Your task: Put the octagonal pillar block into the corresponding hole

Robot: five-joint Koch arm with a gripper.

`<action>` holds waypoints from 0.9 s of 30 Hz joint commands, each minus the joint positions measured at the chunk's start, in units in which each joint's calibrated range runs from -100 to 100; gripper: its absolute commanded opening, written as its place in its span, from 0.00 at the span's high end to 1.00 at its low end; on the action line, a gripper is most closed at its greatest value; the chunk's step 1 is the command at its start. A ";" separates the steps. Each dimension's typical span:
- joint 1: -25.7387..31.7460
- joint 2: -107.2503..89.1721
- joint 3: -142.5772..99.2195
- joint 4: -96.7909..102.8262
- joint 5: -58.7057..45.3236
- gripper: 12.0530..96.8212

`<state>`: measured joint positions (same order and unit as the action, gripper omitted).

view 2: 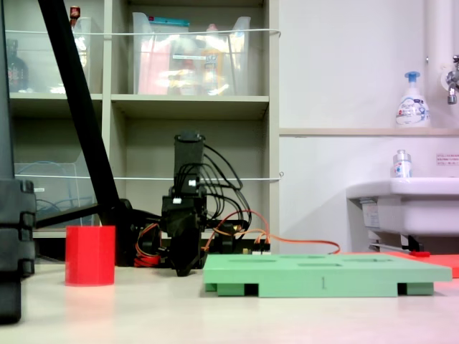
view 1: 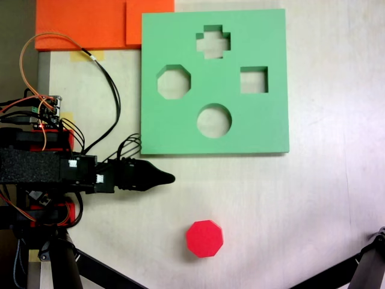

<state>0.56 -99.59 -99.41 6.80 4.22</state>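
The octagonal pillar block (view 1: pixel 204 238) is bright red and stands alone on the pale table, near the lower middle of a fixed view; from the side it shows as a red upright stub (view 2: pixel 90 256). The green foam board (view 1: pixel 258 129) lies flat beyond it, and its eight-sided hole (view 1: pixel 174 82) sits at the board's left. My gripper (view 1: pixel 165 177) points right, just below the board's lower left corner and up-left of the block, touching neither. Its jaws are partly open with nothing between them, and it hangs low over the table (view 2: pixel 185 266).
The board also has a cross cutout (view 1: pixel 213 42), a square cutout (view 1: pixel 254 80) and a round cutout (view 1: pixel 214 120). Orange foam sheets (view 1: pixel 84 24) lie at the top left. Cables (view 1: pixel 108 84) loop beside the arm base. Tripod legs (view 1: pixel 90 268) cross the lower corners.
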 commanded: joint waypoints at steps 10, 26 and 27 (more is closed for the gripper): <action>0.34 -0.41 -0.59 -5.60 -0.20 0.56; 0.98 -0.41 -0.59 -5.02 -0.05 0.60; 1.07 -0.41 -0.59 -3.58 1.51 0.59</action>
<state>1.10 -99.59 -99.41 6.80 4.27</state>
